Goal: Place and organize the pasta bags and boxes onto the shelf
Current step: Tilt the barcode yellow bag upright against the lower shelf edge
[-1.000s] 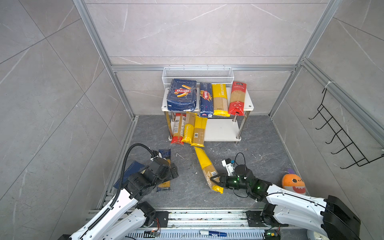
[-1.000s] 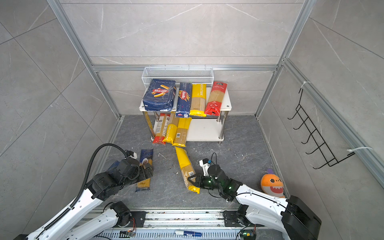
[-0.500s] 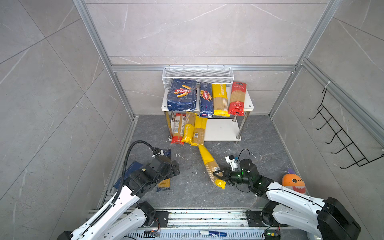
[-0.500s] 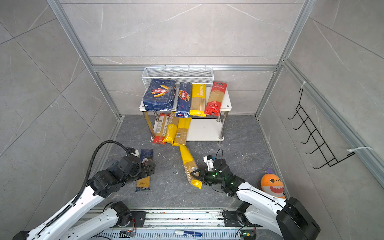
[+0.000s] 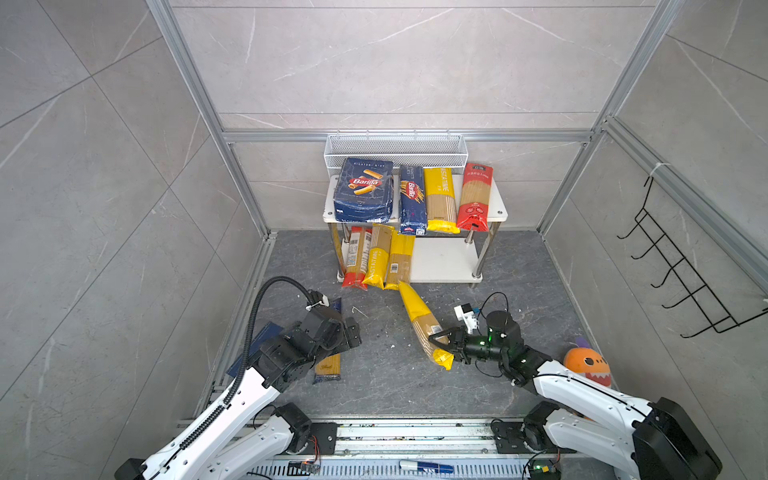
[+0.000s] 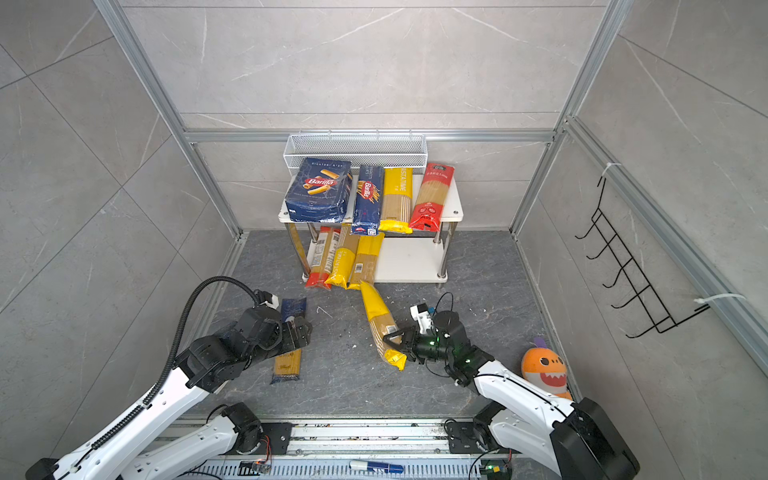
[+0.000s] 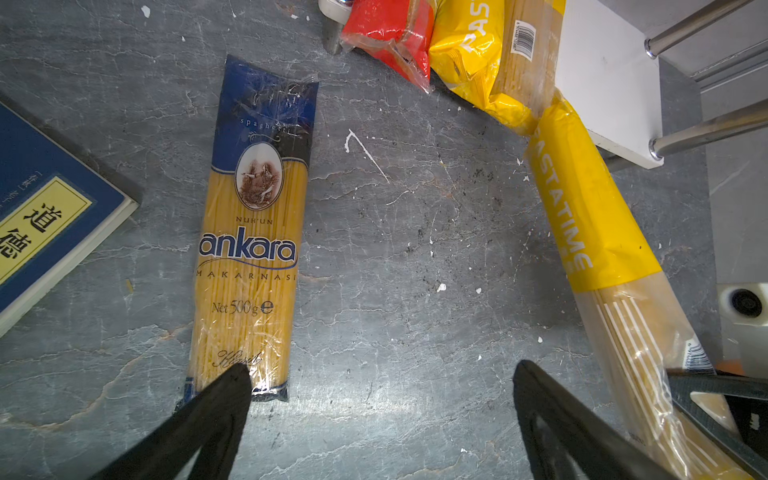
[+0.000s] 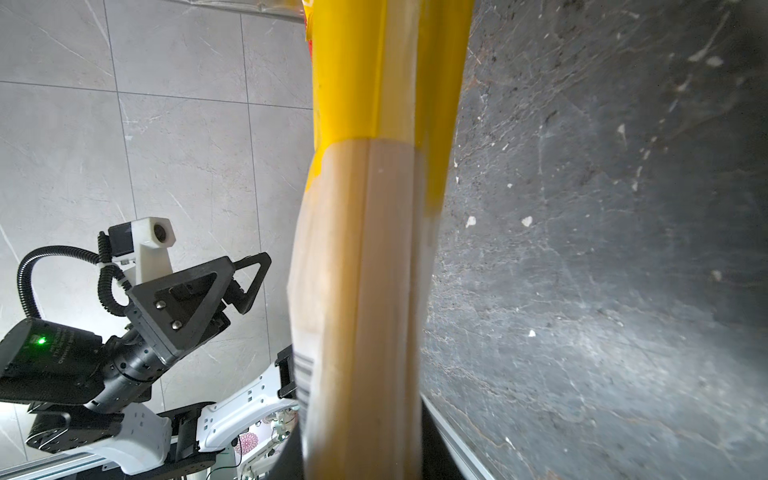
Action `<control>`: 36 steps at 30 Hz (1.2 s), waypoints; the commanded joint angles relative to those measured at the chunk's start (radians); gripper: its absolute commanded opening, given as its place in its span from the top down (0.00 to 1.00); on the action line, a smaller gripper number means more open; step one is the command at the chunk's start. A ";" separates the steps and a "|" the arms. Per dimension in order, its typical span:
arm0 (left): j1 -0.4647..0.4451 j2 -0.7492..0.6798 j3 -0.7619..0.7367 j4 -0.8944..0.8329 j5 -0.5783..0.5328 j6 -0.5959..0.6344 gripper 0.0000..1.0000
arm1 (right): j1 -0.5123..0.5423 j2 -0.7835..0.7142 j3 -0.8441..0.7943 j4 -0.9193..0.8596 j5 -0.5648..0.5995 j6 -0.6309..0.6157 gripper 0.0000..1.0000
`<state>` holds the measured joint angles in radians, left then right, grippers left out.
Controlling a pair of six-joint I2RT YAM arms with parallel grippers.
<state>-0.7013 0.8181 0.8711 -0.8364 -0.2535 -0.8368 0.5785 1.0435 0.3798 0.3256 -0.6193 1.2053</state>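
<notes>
- Our right gripper (image 5: 441, 343) was clamped on the near, clear-window end of a yellow PASTATIME bag (image 5: 417, 316). That bag slanted across the floor (image 5: 386, 374) with its far tip touching the bag ends at the lower board (image 5: 444, 257). We could not tell whether it was lifted clear
- Our left gripper (image 7: 380, 374) had its jaws wide apart and held nothing
- In the left wrist view, 1 of its fingers overlapped the near end of the ankara bag (image 7: 249, 249), which lay flat on the floor beside a blue book (image 7: 41, 216)
- On the shelf (image 5: 498, 210), the top board carried the 2 Barilla boxes (image 5: 363, 191), 1 yellow bag (image 5: 440, 199) and 1 red bag (image 5: 473, 197)
- The lower board held 3 bags (image 5: 376, 262) crowded at its left, all overhanging the front edge; its right part was bare
- We judged that 2 bags were left to place
- Pushing the held bag straight on could shove those 3 bags askew or off, since its tip touched them; it needed steering toward the bare part
- Gripped at 1 end only, the long bag could sag, slip in its slick film or snap strands
- Our left jaws could come down on the ankara bag instead of astride it
</notes>
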 commanded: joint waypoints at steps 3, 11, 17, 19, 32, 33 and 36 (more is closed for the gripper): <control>0.005 -0.008 0.033 0.005 -0.007 0.016 0.00 | -0.020 -0.053 0.030 0.225 -0.027 0.000 0.85; 0.005 -0.009 0.036 0.006 0.000 0.008 0.00 | -0.026 -0.112 0.037 0.188 -0.042 0.011 0.85; 0.005 -0.008 0.036 0.015 0.000 0.007 0.00 | -0.044 -0.140 0.076 0.097 -0.042 -0.044 0.86; 0.005 -0.010 0.035 0.019 0.003 0.006 0.00 | -0.057 -0.117 0.096 0.091 -0.051 -0.061 0.86; 0.005 0.053 0.056 0.039 -0.016 0.049 0.00 | -0.189 0.257 0.321 0.196 -0.109 -0.156 0.85; 0.005 0.062 0.063 0.039 -0.017 0.057 0.00 | -0.200 0.287 0.340 0.212 -0.116 -0.159 0.86; 0.005 0.088 0.082 0.044 -0.029 0.078 0.00 | -0.228 0.368 0.407 0.221 -0.128 -0.178 0.85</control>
<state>-0.7013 0.8932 0.9020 -0.8215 -0.2588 -0.8085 0.3714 1.3808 0.6777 0.3496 -0.6991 1.1130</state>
